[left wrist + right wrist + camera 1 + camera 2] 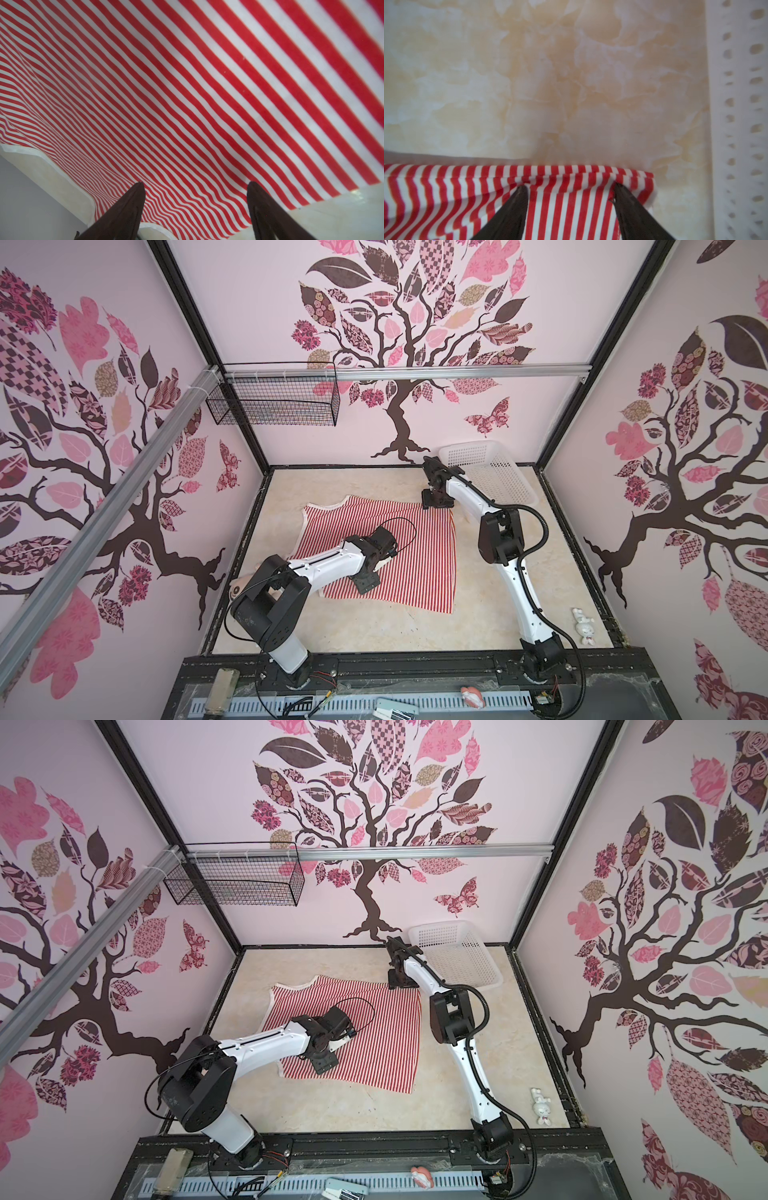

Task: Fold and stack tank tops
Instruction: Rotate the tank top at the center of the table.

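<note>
One red-and-white striped tank top [415, 556] [386, 1027] lies spread on the marbled table, its white-trimmed neck and armhole toward the left. My left gripper [368, 583] [322, 1063] hangs over its near left part. In the left wrist view it [195, 182] is open, with striped cloth [187, 93] under it and nothing between the fingers. My right gripper [436, 502] [401, 982] is at the top's far right corner. In the right wrist view it [569, 185] is open, both tips resting on the doubled cloth edge [550, 172].
A white perforated basket [498, 472] [461, 957] [737, 104] stands at the back right, close beside my right gripper. A black wire basket [274, 402] hangs on the back wall. A small white rabbit figure [584, 626] lies by the right edge. Bare table [374, 630] shows in front.
</note>
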Motion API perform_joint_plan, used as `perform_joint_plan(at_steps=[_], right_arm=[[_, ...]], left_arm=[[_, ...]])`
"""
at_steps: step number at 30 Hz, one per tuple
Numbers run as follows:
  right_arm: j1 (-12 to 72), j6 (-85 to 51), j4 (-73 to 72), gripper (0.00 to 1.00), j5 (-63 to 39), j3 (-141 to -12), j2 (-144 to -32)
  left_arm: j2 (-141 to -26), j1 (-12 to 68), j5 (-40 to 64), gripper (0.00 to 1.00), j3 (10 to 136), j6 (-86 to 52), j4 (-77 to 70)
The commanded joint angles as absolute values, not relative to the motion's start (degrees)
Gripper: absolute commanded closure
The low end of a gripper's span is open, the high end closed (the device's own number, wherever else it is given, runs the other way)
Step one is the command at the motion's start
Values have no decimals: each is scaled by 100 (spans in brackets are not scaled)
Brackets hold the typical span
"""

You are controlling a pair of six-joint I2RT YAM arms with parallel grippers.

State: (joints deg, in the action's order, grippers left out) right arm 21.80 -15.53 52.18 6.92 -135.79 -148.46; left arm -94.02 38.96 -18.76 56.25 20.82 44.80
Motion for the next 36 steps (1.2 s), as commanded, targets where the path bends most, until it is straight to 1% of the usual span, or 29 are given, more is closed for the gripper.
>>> perform_joint_plan(at_steps=[1,5,7,10,15,17,20,25,28,33,36], right_arm=[[2188,-1482,5121,31,157,-13355,-14367],[2524,-1555,3975,29,34,-11493,-12799],[2674,-1707,3784,29,44,-10932,-12323],[2839,-1895,3824,29,-32,-10289,-11983],[2927,-2038,3478,29,-274,-9040,-11656],[2927,-2057,3287,29,-231,-8647,-11611],[2927,-2041,3312,29,-186,-8513,-11705],[2931,-2056,3251,29,-153,-8216,-11653],[2934,-2074,3136,28,-145,-7971,-11560],[2927,-2133,3244,28,-133,-7976,-11630],[2935,-2205,3209,28,-264,-7874,-11479]], left_arm=[[-9154,3660,-1851,18,5809,2026,4423],[-8605,2749,-1546,17,6175,2073,4417],[-8384,2278,-1486,17,6240,2147,4262],[-8309,1665,-1285,16,6263,2343,4161],[-8876,1025,-1172,16,6244,2532,3814],[-9212,900,-1164,17,6283,2527,3597],[-9665,844,-1252,17,6396,2503,3211],[-10083,818,-1283,17,6874,2342,2882],[-10392,809,-1180,17,7283,2271,2924],[-11138,723,-689,17,8066,2259,3179],[-11588,668,-782,17,8533,2174,3261]])
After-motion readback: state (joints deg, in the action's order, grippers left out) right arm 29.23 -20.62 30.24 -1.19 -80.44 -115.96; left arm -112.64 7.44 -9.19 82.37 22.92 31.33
